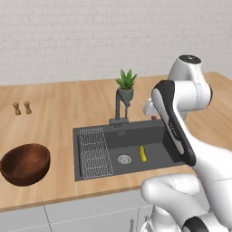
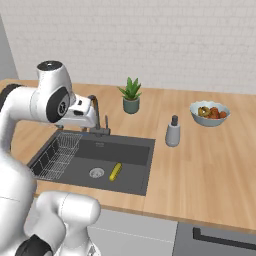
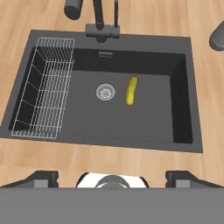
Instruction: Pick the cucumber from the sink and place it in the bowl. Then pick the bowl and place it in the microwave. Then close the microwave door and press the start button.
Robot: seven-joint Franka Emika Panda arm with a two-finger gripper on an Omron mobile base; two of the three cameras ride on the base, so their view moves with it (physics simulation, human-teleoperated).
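Fingertips (image 3: 43, 177) of my gripper (image 3: 112, 178), two dark, spread wide at the near edge of the hand view, nothing between them; held high over the front lip of the sink (image 3: 183, 87).

Cucumber (image 3: 131, 91): one, short, yellow-green, slightly curved. Lies flat on the basin floor, just beside the round steel drain (image 3: 105, 92), on the side away from the rack. Untouched, well below my hand. Also seen from the left base view (image 1: 142, 153) and the right base view (image 2: 115, 171).

Wire rack (image 3: 46, 87): one, pale metal, seated in the basin end opposite the cucumber.

Faucet (image 3: 101, 22): one, dark, mounted at the back rim of the sink, centred.

Bowl (image 1: 25, 163): one, large, deep, reddish-brown wood. Stands upright on the wooden counter (image 1: 59, 108), well apart from the sink on the rack side.

Potted plant (image 2: 131, 95): one, green spiky leaves, grey pot, behind the faucet.

Soap dispenser (image 2: 173, 132): one, grey with dark pump, near the sink's far corner.

Fruit bowl (image 2: 210, 113): one, small, pale, filled with colourful fruit, beyond the dispenser.

Shakers (image 1: 21, 108): two, small, tan, side by side at the back of the counter, far behind the wooden bowl.
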